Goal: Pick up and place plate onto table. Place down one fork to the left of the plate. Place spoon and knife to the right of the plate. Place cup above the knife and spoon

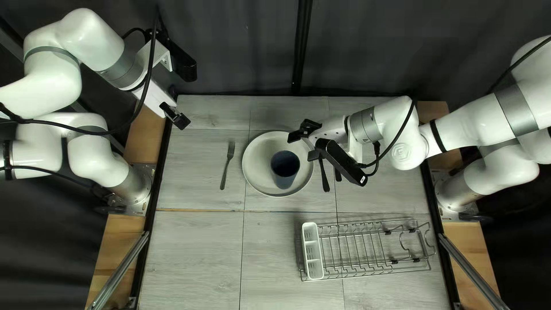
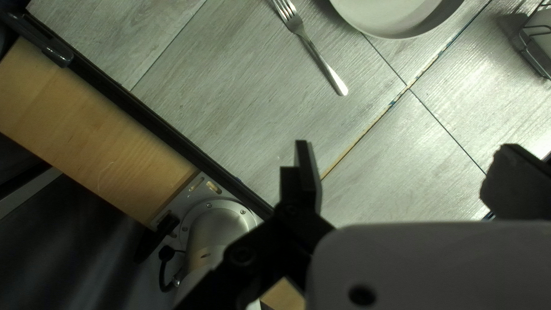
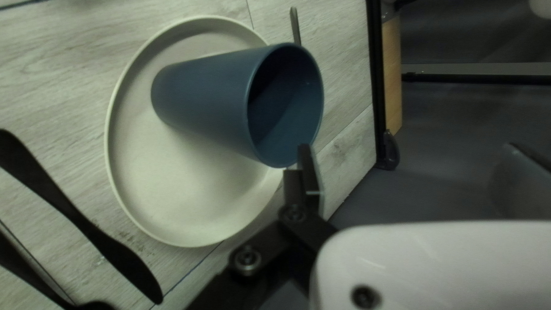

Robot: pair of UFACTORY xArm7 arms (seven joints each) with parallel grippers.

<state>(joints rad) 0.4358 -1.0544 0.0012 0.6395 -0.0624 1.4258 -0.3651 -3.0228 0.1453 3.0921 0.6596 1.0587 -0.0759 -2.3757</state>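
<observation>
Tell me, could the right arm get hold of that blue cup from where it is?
Probably yes: the right gripper is open and close to the cup, which stands upright on the plate. Nothing seems to block its way.

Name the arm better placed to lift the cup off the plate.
Right, I'd say: my right gripper hovers open near the cup, while my left gripper hangs farther off, beyond the fork.

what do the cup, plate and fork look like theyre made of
Cup: probably plastic, smooth blue with a thin rim.
Plate: pale and matte, perhaps ceramic or plastic.
Fork: polished metal, likely steel, from its silvery, glinting handle.
</observation>
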